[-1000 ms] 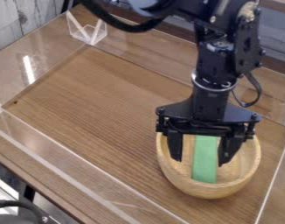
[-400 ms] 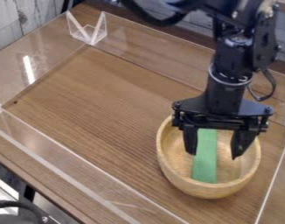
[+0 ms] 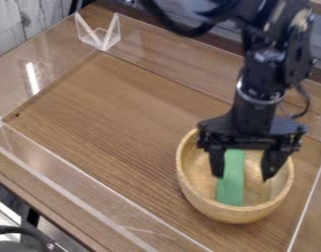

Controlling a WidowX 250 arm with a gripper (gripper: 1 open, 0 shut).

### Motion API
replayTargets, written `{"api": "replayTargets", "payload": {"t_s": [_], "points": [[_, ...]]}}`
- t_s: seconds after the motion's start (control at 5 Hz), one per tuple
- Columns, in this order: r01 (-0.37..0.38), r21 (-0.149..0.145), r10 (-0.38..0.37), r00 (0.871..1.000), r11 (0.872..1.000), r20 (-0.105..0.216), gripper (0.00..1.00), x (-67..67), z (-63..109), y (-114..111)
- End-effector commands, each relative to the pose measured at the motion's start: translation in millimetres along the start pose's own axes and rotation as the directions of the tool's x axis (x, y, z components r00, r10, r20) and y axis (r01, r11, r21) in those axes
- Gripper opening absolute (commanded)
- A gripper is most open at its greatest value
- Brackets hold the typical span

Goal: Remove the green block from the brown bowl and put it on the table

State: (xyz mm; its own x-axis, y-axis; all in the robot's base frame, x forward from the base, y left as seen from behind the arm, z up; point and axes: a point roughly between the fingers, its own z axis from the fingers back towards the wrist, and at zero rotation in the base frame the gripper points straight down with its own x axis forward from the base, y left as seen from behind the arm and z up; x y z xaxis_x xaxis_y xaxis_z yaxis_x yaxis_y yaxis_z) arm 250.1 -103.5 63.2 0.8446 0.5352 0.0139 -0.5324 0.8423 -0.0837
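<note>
The green block lies lengthwise inside the brown bowl, which sits at the near right of the table. My black gripper points straight down into the bowl, open, with one finger left of the block's upper end and the other to its right. The fingers straddle the block without visibly touching it. The block's far end is partly hidden by the gripper.
Low clear acrylic walls run along the table's edges, one close behind and to the right of the bowl. A clear acrylic bracket stands at the far left corner. Bare wood stretches left of the bowl.
The gripper has shifted right and sunk a little into the bowl, now right of the block's centre. It stays open; the block and bowl have not moved.
</note>
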Motion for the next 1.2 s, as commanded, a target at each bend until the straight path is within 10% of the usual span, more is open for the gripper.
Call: {"api": "replayTargets", "payload": {"t_s": [0.0, 0.4, 0.8, 1.0], "points": [[-0.035, -0.020, 0.036, 0.999, 0.999, 0.024, 1.00, -3.7, -7.1, 0.2], [0.085, -0.020, -0.083, 0.994, 0.996, 0.068, 1.00, -4.9, 16.0, 0.4], [0.132, -0.004, -0.132, 0.990, 0.991, 0.042, 1.00, 0.1, -7.8, 10.0], [0.132, -0.002, -0.132, 0.991, 0.991, 0.036, 0.00, -5.5, -20.2, 9.7]]}}
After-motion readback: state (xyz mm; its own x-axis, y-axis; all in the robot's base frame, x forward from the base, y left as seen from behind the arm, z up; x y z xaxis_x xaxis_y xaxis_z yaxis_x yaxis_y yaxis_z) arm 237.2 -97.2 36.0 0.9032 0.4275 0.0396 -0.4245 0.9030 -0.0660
